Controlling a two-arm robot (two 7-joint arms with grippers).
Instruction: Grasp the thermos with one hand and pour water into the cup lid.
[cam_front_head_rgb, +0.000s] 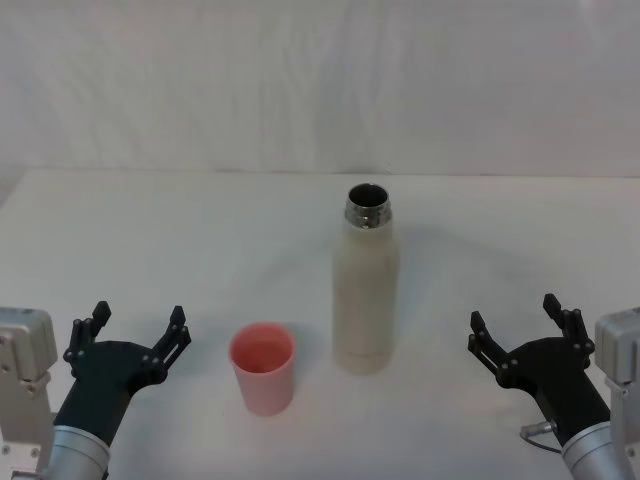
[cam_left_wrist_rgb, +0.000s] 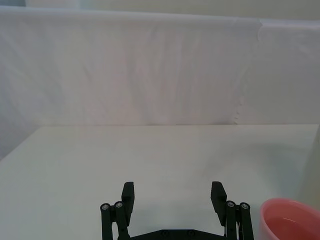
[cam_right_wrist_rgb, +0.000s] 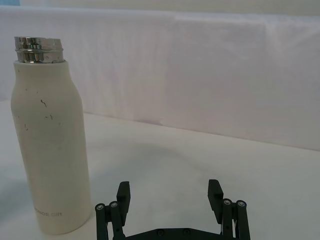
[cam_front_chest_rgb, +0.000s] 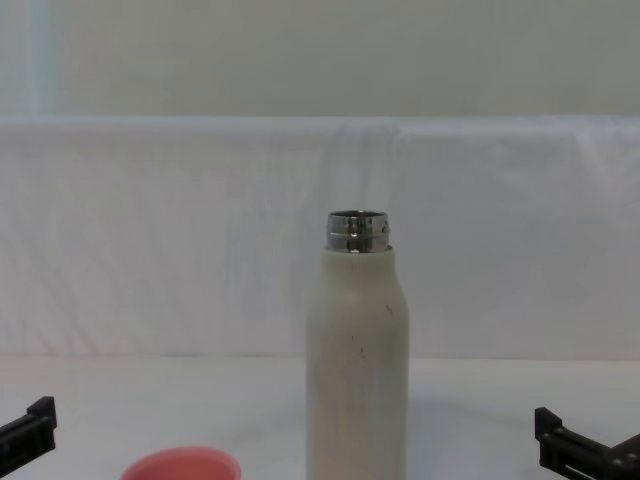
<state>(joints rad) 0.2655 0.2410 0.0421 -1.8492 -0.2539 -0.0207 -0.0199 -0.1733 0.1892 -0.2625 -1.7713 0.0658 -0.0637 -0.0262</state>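
Thermos (cam_front_head_rgb: 366, 290) upright, uncapped, base cut off in chest view; cup lid (cam_front_head_rgb: 263, 367) beside; left claw (cam_front_head_rgb: 138, 332), right claw (cam_front_head_rgb: 517, 326) spread, empty.

Cream thermos (cam_front_head_rgb: 365, 290) upright, uncapped, beside pink cup lid (cam_front_head_rgb: 263, 368).

Head view above, chest view low

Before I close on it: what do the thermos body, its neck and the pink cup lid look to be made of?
Thermos: cream-white matte body, likely painted or powder-coated metal, going by the dull surface with small dark specks. Its neck is bare shiny metal, probably steel, with mirror-like threaded rings. Cup lid: salmon-pink with a smooth, uniform, low-gloss surface; it looks like plastic, though coated metal can't be ruled out.
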